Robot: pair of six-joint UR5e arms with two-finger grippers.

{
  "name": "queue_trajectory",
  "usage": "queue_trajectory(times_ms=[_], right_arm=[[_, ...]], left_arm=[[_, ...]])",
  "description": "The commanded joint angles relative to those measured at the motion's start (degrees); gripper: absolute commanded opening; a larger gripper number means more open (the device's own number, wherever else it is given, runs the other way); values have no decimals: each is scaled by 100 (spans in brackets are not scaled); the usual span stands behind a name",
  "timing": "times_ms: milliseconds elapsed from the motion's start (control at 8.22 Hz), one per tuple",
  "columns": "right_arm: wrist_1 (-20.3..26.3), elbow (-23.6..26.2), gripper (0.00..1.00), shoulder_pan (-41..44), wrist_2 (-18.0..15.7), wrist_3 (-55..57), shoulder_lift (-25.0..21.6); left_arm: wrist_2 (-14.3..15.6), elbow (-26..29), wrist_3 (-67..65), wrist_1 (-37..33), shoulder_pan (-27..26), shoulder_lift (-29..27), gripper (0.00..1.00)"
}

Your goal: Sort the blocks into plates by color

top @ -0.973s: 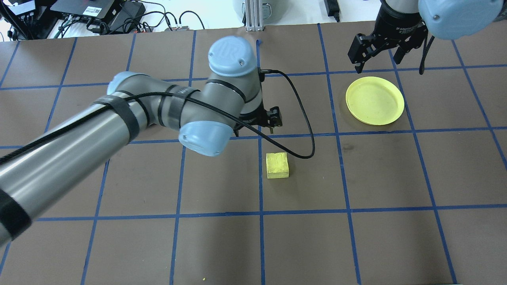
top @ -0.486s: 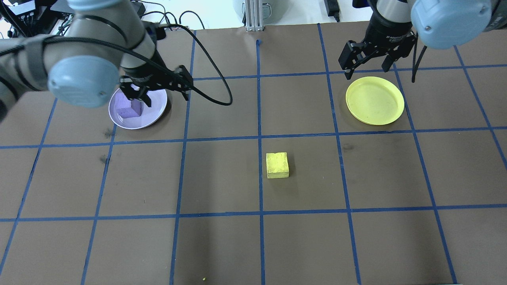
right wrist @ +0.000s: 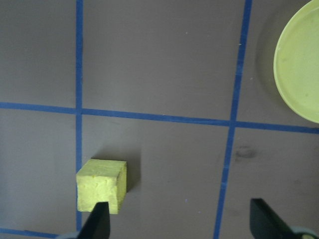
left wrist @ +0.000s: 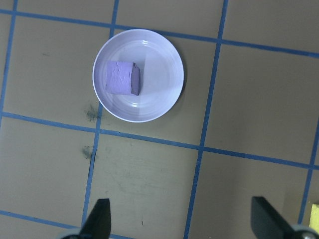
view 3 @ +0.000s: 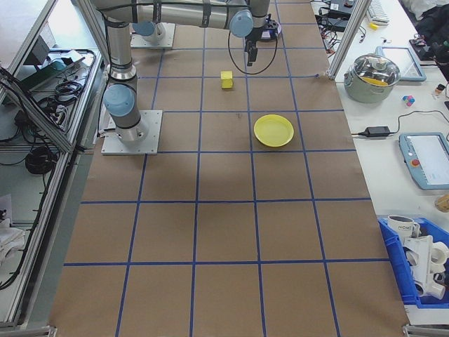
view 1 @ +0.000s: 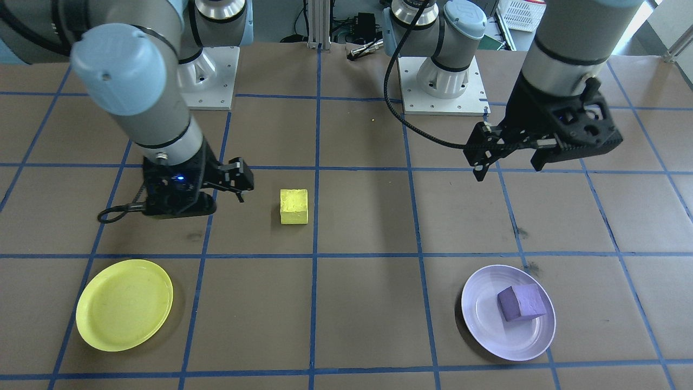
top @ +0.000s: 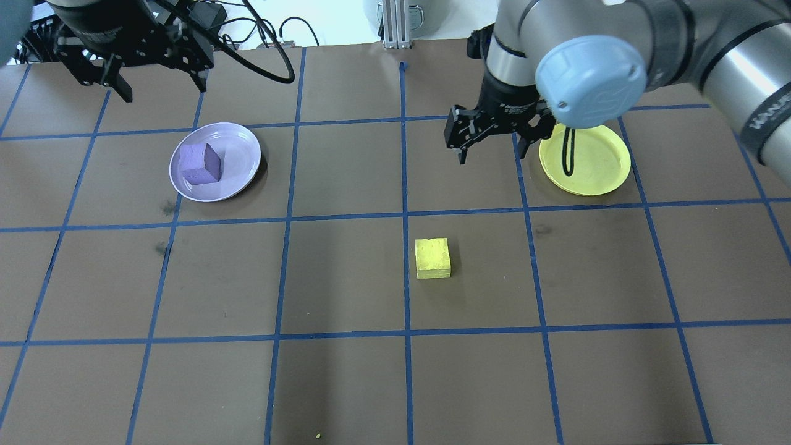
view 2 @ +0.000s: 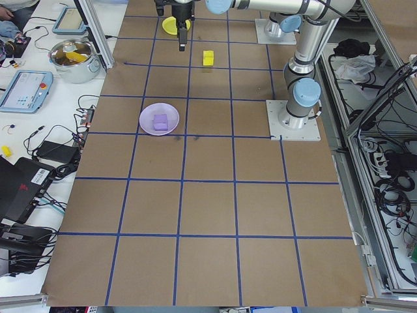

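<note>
Purple foam cube lies in the lavender plate at upper left of the overhead view, the left claw spread empty above. Mid-frame, the yellow cube sits on the brown surface. The right claw hangs open beside the yellow plate, upper right.

We see robotics lab: brown paper-covered table with blue tape grid, grey teach pendants, tangled black cables, aluminium frame posts.
</note>
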Motion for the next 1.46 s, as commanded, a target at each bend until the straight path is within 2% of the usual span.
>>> queue_trajectory(times_ms=[0,122,243,486,608,973,1338], right_arm=[[-77,104,100,771,-64,891,403],[-137,174,100,930,-143,945,509],[-147,462,100,940,-257,946,501],[-864,1138,100,940,-206,981,571],[-885,1368,100,940,-162,955,562],[-903,1414,100,949,84,963,606],[-1165,1396,100,949,435,954,851]], left_arm=[[15,480,-28,-247,-2,10,100],[-220,480,-37,-247,6,-8,100],[-475,472,-55,-230,-2,27,100],[-416,472,-46,-229,-116,114,100],[-451,463,-46,-229,-125,176,100],[-469,454,-37,-221,-126,308,100],[-477,437,-37,-229,-126,352,100]])
